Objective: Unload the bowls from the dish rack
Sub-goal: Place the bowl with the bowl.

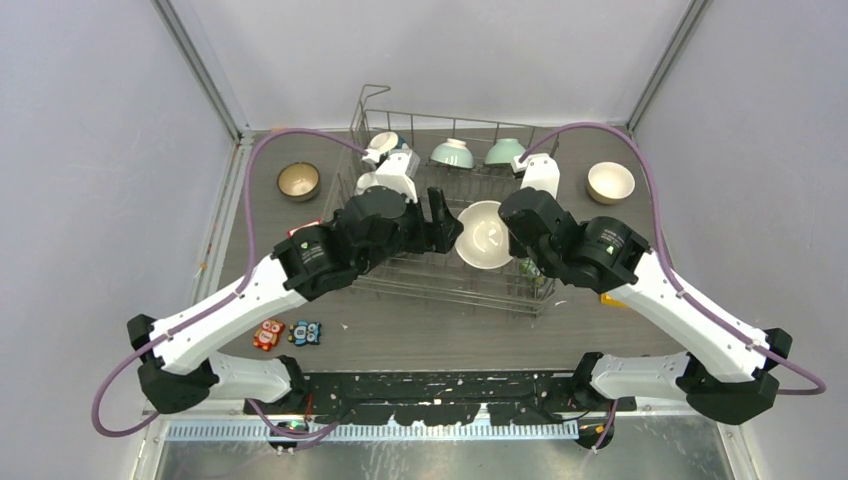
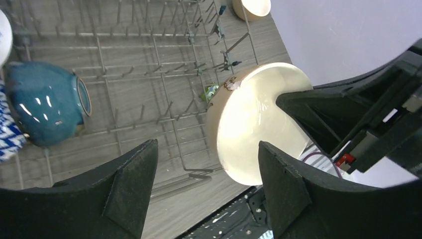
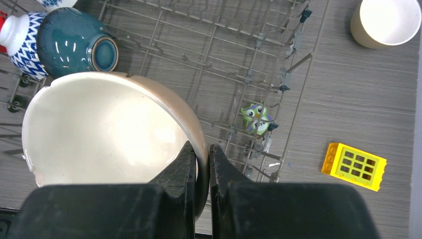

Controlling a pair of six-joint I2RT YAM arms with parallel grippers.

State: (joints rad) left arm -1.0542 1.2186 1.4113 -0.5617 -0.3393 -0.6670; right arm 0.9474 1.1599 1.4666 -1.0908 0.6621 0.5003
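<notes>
"Two arms are in over the dish rack (image 1: 450,290), and room is tight, with grey walls closing in on both sides. Bare desk (image 1: 430,335) runs along the rack's near edge."

"There's some space at the sides too. A brown bowl (image 1: 298,181) sits on the desk left of the rack and a beige bowl (image 1: 610,182) right of it. A yellow block (image 3: 354,166) lies near the rack's right front corner."

"Fingers now. The right gripper (image 3: 203,149) is pinched narrow on the rim of the big cream bowl (image 3: 109,129), one finger inside, one outside."

"The left gripper (image 2: 206,149) stands wide, with nothing between its fingers (image 2: 134,184). It sits close by that bowl's left edge. Touching or not, nobody can tell."

"The bowl hangs tilted over the rack's middle, glossy cream inside and tan outside."

"More bowls in the rack. A dark teal bowl (image 3: 74,42) lies on its side beside a blue-and-white bowl (image 3: 20,37). A mint bowl (image 1: 452,153) and a second mint bowl (image 1: 505,151) stand at the far rail."
</notes>
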